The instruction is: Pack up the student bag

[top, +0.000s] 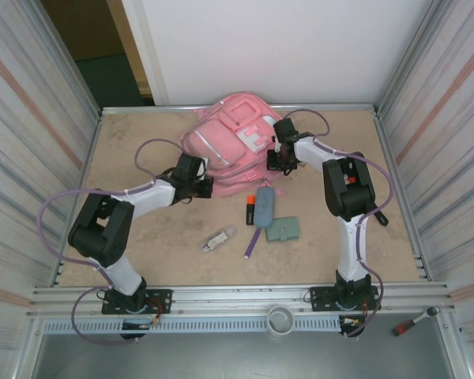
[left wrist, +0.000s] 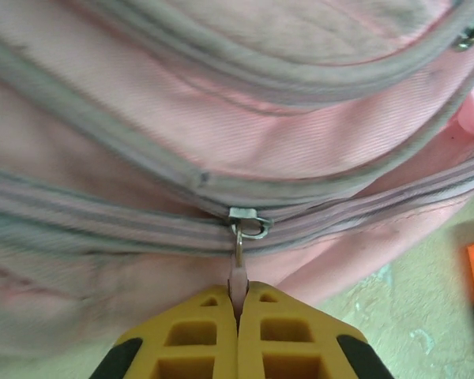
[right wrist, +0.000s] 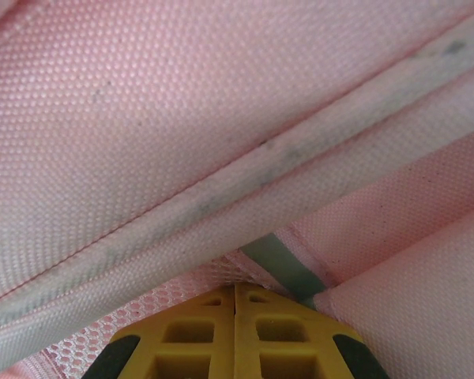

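The student bag [top: 233, 142], a large pink backpack, lies at the back middle of the table. My left gripper [top: 208, 183] is at its near left edge. In the left wrist view the left gripper [left wrist: 238, 288] is shut on the pink pull tab [left wrist: 238, 275] hanging from a metal zip slider [left wrist: 247, 219] on the closed zip of the bag [left wrist: 221, 134]. My right gripper [top: 275, 162] is against the bag's right side. In the right wrist view the right gripper [right wrist: 235, 286] is shut, with pink mesh [right wrist: 182, 312] of the bag [right wrist: 182, 118] pinched at its tips.
In front of the bag lie an orange marker [top: 251, 207], a grey-blue pencil pouch [top: 265, 212], a small teal pouch [top: 283, 229], a purple pen [top: 253, 243] and a clear small item [top: 219, 238]. Ribbed walls close in both sides.
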